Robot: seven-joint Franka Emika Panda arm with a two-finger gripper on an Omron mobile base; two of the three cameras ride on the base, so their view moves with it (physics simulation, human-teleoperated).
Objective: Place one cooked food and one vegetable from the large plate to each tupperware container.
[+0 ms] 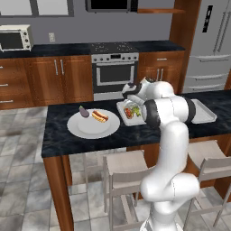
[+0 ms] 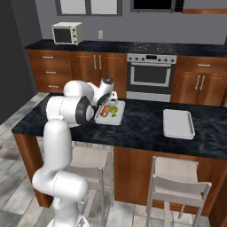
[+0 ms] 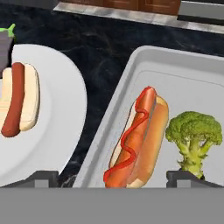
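The large plate (image 1: 74,126) (image 3: 57,131) sits on the dark island counter, carrying an eggplant (image 1: 84,112) (image 3: 5,41) and a plain hot dog (image 1: 99,116) (image 3: 17,103). Right of it lies one tupperware container (image 1: 120,113) (image 2: 116,119) (image 3: 127,74) holding a ketchup hot dog (image 3: 140,135) (image 2: 103,110) and a broccoli floret (image 3: 192,131) (image 2: 114,109). My gripper (image 3: 116,179) (image 1: 131,100) hovers just over this container, open wide, its fingertips either side of the ketchup hot dog and gripping nothing. The other tupperware container (image 1: 204,116) (image 2: 178,123) lies further right with nothing in it.
Stools (image 1: 124,164) (image 2: 177,175) stand along the island's near side. Behind are wood cabinets, an oven (image 1: 114,72) (image 2: 150,73), a toaster oven (image 1: 14,38) (image 2: 67,32) and a fridge (image 1: 210,43).
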